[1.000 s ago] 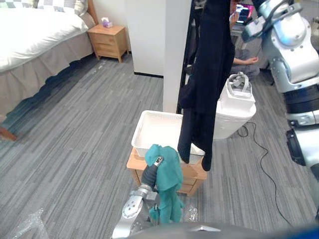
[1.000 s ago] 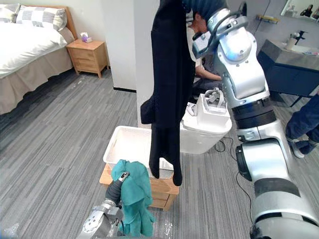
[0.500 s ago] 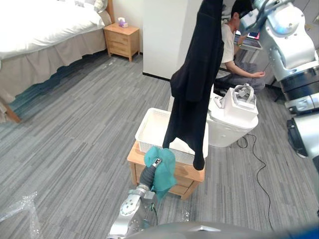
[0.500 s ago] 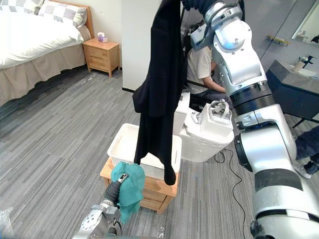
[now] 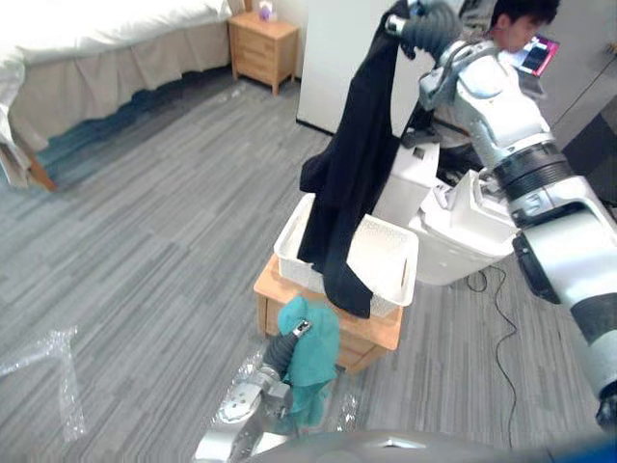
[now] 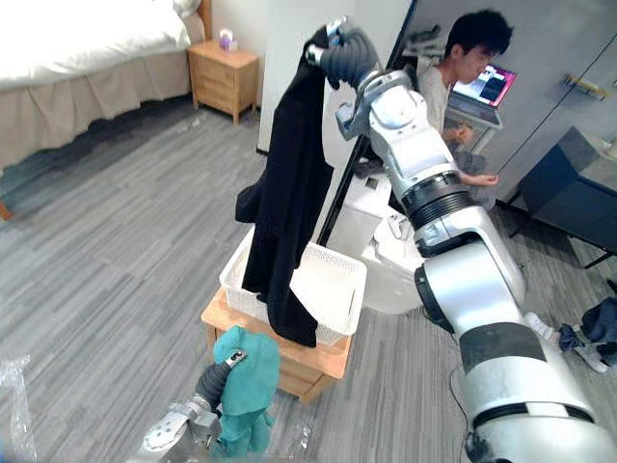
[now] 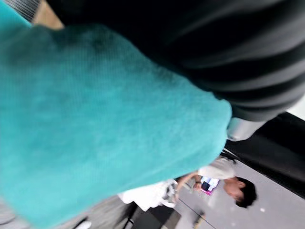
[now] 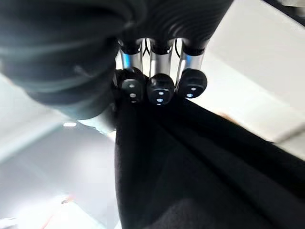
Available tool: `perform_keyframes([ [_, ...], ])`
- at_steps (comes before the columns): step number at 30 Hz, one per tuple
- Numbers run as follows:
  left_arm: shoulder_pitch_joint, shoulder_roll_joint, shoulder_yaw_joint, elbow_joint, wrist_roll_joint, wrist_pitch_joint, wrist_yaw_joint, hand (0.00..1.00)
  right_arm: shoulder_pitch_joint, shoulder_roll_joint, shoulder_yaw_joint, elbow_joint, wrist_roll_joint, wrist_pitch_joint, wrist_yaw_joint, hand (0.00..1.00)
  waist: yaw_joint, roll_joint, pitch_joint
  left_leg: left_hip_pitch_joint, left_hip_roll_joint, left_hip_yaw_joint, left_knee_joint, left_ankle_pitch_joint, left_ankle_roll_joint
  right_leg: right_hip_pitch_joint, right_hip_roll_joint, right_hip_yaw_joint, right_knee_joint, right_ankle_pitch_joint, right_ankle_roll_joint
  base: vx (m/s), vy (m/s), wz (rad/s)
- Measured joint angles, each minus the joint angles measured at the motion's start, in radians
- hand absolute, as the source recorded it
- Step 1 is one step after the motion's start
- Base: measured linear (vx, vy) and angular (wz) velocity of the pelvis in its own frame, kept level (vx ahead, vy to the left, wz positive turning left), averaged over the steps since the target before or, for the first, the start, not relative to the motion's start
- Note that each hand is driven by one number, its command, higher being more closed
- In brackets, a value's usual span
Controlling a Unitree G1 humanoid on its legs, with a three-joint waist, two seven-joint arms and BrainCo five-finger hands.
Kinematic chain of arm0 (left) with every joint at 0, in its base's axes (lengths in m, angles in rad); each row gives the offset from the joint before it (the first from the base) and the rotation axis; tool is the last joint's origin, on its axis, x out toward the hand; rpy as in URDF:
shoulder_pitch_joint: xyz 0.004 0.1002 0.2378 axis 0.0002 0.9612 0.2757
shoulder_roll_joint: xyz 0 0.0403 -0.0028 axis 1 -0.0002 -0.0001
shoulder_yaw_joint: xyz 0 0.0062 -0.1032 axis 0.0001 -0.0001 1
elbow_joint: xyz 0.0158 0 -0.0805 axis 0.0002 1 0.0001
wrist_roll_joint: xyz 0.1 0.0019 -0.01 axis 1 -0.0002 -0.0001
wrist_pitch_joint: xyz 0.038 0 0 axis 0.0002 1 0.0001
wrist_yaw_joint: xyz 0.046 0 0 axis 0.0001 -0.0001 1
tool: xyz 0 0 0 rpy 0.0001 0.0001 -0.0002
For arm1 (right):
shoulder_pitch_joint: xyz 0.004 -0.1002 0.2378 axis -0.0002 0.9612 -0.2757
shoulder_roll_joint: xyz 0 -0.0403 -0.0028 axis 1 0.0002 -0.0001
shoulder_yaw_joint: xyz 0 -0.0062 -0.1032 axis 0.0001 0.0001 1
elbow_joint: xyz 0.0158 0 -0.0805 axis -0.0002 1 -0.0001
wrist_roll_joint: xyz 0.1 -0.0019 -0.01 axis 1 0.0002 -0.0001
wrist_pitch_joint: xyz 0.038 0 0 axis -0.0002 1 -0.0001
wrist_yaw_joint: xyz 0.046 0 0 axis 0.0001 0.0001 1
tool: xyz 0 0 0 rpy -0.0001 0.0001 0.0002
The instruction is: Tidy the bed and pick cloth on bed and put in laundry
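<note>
Your right hand (image 6: 345, 53) clamped on black garment (image 6: 289, 212), which hangs down to white basket (image 6: 339, 289). Left hand (image 5: 284, 344) clamped on teal cloth (image 5: 316, 352).

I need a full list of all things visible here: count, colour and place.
black garment: 1, black, hanging over the basket
teal cloth: 1, teal, hanging from the left hand
basket: 1, white, on the stand
stand: 1, light wood, on floor
bed: 1, white, far left
nightstand: 1, light wood, by bed
appliance: 1, white, right of basket
person: 2, one in white shirt, seated behind; one in dark trousers, far right
plastic wrap: several pieces, clear, floor left and by the stand
right hand: 1, dark cover, raised, gripping the black garment
left hand: 1, dark cover, low, gripping the teal cloth
</note>
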Motion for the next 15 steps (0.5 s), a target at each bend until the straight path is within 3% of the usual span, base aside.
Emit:
perform_keyframes([
  [2,-0.039,0.005,0.047,-0.043,-0.002,0.0,0.002,1.0,-0.055,0.001,0.0,0.05,0.002,0.0,-0.028,1.0,0.006,-0.018,0.073,-0.042,0.006,-0.003,0.0,0.02,-0.002,-0.043,0.008,0.0,0.009,0.01,-0.002,-0.08,-0.009,0.0],
  [6,-0.089,0.02,0.1,-0.131,-0.002,-0.003,0.012,1.0,-0.104,-0.008,-0.002,0.068,0.044,-0.001,-0.048,1.0,0.018,-0.016,0.202,-0.093,0.012,-0.002,0.006,0.054,0.002,-0.093,0.009,-0.001,0.008,0.046,-0.011,-0.03,-0.004,-0.01],
  [13,-0.144,0.022,0.089,-0.194,0.0,-0.008,0.055,1.0,-0.101,-0.041,-0.1,0.073,0.161,-0.045,-0.078,1.0,0.024,-0.002,0.265,-0.139,0.015,-0.009,0.007,0.058,0.003,-0.143,0.011,0.008,0.024,0.052,-0.009,0.04,0.006,0.01],
  [15,-0.154,0.021,0.081,-0.194,0.002,-0.008,0.062,1.0,-0.021,-0.041,-0.147,0.028,0.184,-0.076,-0.098,1.0,0.026,0.005,0.27,-0.151,0.018,-0.004,0.006,0.054,0.001,-0.163,0.012,0.02,0.037,0.052,-0.009,0.02,0.014,-0.07],
])
